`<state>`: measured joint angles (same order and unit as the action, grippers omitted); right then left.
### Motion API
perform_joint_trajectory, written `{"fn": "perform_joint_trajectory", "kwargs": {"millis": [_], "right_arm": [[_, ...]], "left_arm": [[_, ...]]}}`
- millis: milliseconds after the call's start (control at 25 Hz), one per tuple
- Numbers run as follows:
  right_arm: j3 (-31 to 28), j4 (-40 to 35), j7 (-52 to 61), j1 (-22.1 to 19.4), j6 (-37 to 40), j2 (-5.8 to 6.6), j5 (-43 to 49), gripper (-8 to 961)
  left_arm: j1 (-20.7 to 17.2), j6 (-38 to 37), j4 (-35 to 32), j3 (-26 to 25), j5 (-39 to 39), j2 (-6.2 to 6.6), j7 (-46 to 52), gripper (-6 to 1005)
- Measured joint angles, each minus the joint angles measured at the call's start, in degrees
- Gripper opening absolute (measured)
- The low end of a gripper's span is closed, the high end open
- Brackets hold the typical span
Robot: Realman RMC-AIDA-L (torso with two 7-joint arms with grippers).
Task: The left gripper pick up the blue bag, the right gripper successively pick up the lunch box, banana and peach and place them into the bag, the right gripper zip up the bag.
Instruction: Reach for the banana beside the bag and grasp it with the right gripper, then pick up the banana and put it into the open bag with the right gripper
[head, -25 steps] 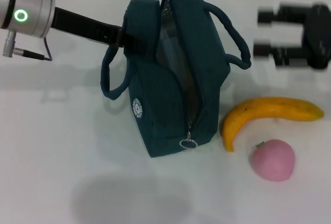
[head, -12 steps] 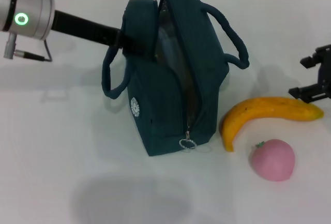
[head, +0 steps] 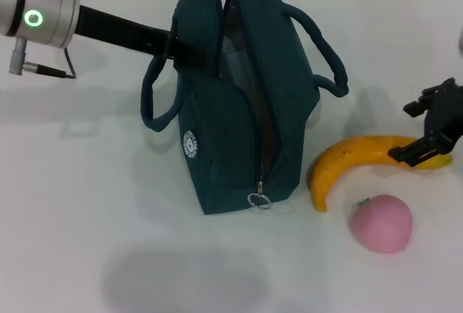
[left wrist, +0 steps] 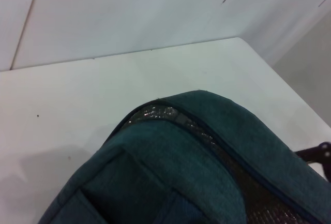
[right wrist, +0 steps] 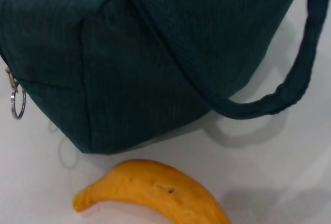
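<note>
The blue bag [head: 239, 118] stands upright mid-table with its zip open, showing silver lining [left wrist: 155, 114]. Its metal zip ring [head: 260, 199] hangs at the near end. My left gripper [head: 189, 51] comes in from the upper left and is shut on the bag's left top edge. The banana [head: 354, 157] lies to the right of the bag, with the pink peach [head: 381, 223] in front of it. My right gripper [head: 417, 129] hovers open over the banana's right end, one finger on each side. The right wrist view shows the banana [right wrist: 155, 193] below the bag's side [right wrist: 155, 43]. The lunch box is out of view.
The bag's right loop handle [head: 325, 49] arches out toward the banana, and the left handle [head: 155, 100] hangs under my left arm. White tabletop surrounds everything, with a wall behind it.
My right gripper has come forward and down from the back right to the banana's right end. The bag has shifted slightly in the left gripper's hold.
</note>
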<state>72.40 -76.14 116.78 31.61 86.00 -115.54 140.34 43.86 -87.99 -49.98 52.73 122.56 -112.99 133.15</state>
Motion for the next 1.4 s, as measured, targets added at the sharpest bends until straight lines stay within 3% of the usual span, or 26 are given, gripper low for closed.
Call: {"fn": "perform_joint_trajectory", "kwargs": {"millis": [240,760,1000,1240,1400], "right_arm": [[3.1,5.0,-1.0,1.5,-3.6,0.15,0.3,859],[3.9,11.1,-1.9,3.2,-5.4,0.05,0.4,857],[3.6,13.6,-1.8,4.0,-6.2,0.23,0.9,811],[1.2,13.6,-1.7,3.5,-6.5,0.25,1.8,566],[-4.8,13.7,-2.1,2.8,-6.0,0.27,0.4,451]], "left_arm": [[-0.1,0.0,0.0,0.0,0.0,-0.01,0.0,47],[-0.3,0.1,0.0,0.0,0.0,-0.04,0.0,47],[-0.3,0.1,0.0,0.0,0.0,-0.04,0.0,47],[-0.2,0.1,0.0,0.0,0.0,-0.04,0.2,47],[-0.2,0.1,0.0,0.0,0.0,-0.04,0.3,47]]}}
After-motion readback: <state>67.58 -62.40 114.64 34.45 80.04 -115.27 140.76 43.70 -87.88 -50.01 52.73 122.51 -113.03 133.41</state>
